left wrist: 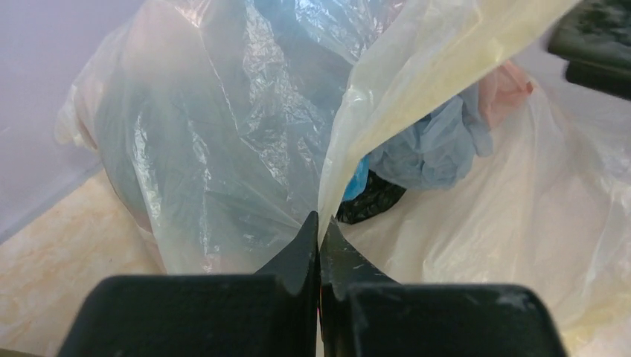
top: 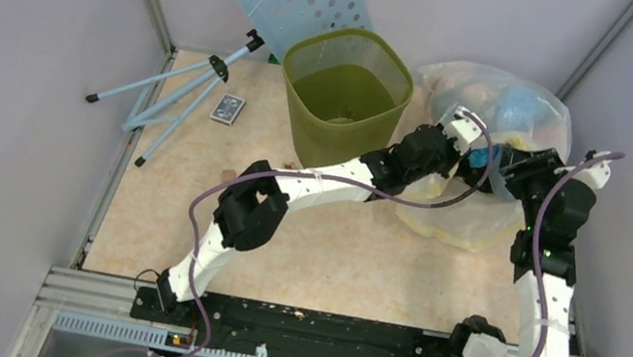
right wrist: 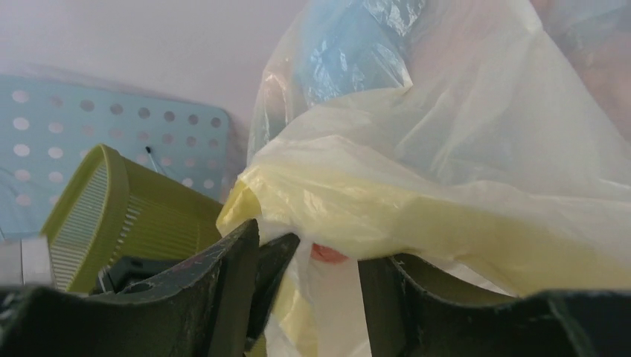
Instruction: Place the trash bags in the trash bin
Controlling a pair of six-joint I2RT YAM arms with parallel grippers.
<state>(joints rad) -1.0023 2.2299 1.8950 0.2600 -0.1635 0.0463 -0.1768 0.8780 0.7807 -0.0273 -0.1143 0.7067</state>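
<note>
Overhead and wrist views. The olive-green trash bin [top: 339,138] stands upright at the back of the surface [top: 329,250], with the clear bag [top: 477,79] of mixed rubbish just beside it on the right. The left pincer [left wrist: 320,230] is clenched on a yellowish fold of that bag. The right pincer [right wrist: 320,256] has its jaws parted astride more of the film. A dark crinkled scrap [left wrist: 372,202] inside is possibly black plastic.
</note>
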